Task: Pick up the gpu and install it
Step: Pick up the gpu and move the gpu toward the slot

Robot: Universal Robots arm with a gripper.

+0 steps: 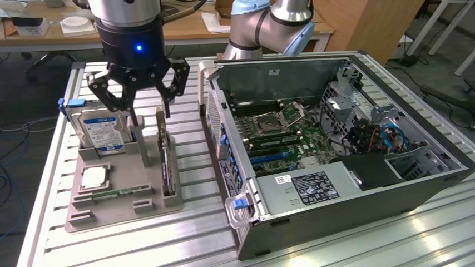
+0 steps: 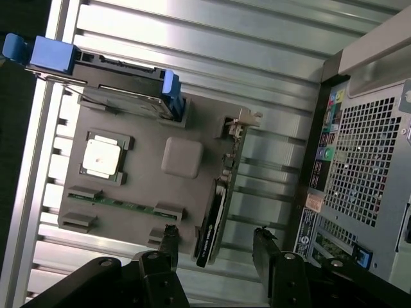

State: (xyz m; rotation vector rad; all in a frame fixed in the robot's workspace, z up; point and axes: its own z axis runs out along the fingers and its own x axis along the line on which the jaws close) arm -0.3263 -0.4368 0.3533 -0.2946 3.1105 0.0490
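Grey moulded tray (image 1: 111, 207) (image 2: 138, 192) sits on the slatted metal surface (image 1: 200, 236) (image 2: 225, 45), beside an opened computer case (image 1: 334, 139) (image 2: 366, 160). The gpu (image 1: 166, 167) (image 2: 221, 192) stands on its thin edge in a slot along the tray's edge nearest the case, running the length of that edge, with its metal bracket at the end level with the hard drive (image 1: 100, 130) (image 2: 122, 96).

The end effector (image 1: 144, 111) (image 2: 215, 232) hangs above the tray, over the card. Its fingers are spread wide and hold nothing. In the wrist view the two dark fingertips stand on either side of the card's line, with the card's darker end lying between them and lower down. No finger touches the card.

A square processor chip (image 1: 95, 177) (image 2: 103, 157) lies flat in a tray pocket near the edge farthest from the case, and a narrow green memory stick (image 1: 111, 194) (image 2: 122, 204) lies in its slot next to that pocket.
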